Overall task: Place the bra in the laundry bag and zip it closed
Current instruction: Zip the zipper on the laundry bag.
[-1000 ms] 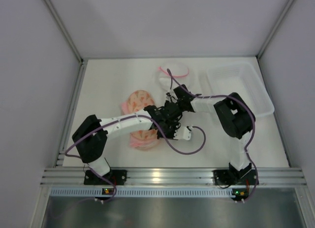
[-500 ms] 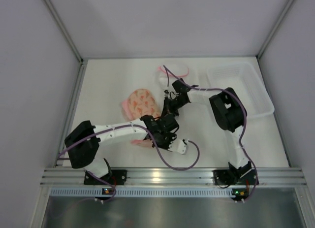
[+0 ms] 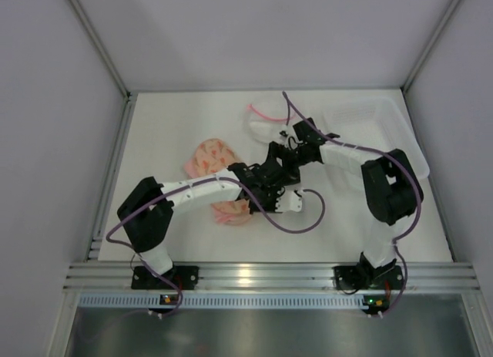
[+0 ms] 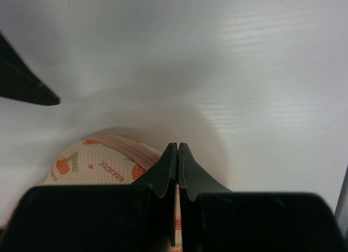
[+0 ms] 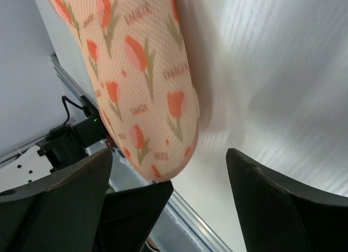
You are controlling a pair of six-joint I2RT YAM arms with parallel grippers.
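The laundry bag (image 3: pixel 208 157) lies printed side up in the middle of the table, and my left arm crosses over its waist. Its near lobe (image 3: pixel 231 213) shows below that arm. My left gripper (image 4: pixel 178 146) is shut, its fingers lying over the bag's pink zip edge (image 4: pixel 117 145). I cannot tell whether anything is pinched between them. My right gripper (image 5: pixel 168 152) is open wide, and the bag's rounded end (image 5: pixel 138 72) sits just ahead of its left finger, held by nothing. The bra is out of view.
A white mesh pouch with a pink rim (image 3: pixel 266 118) lies at the back. A clear plastic tray (image 3: pixel 381 137) stands at the back right. Purple cables (image 3: pixel 312 210) loop over the table beside the two wrists. Walls close in the table on the left, right and back.
My right gripper has opened and let go of the bag, and its arm has swung out to the right. My left gripper stayed shut and is about where it was; so is the bag.
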